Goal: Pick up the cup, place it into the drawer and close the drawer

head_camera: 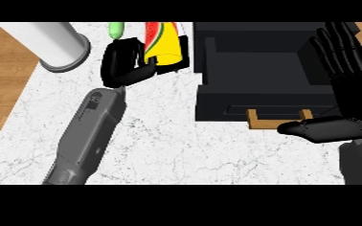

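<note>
The bench (184, 148) is the biggest thing here, a pale marble-looking top with fine grey veining, and a strip of wood-grain surface (14, 76) shows past its left edge. On the right sits the drawer (265, 84), a dark, boxy unit standing open with its black cavity showing and a light wooden handle (277, 118) across its front. At upper left stands a tall white cylinder (58, 43) with a flared grey base, smooth and matte. The grey left forearm (92, 134) slants up from the lower edge to the left robot hand (124, 64), whose black fingers are curled round the cup (164, 43), a bright yellow and red vessel with a touch of green, glossy and rounded, which stands at the back of the bench just left of the drawer. A small green rounded thing (116, 28) lies just behind that hand. The right robot hand (332, 91) shows at the right edge, spread and upright, resting over the drawer's side. By my reckoning the job is only at its start: the cup is gripped but I cannot tell whether it is lifted, it is not yet in the drawer, and closing is left.
</note>
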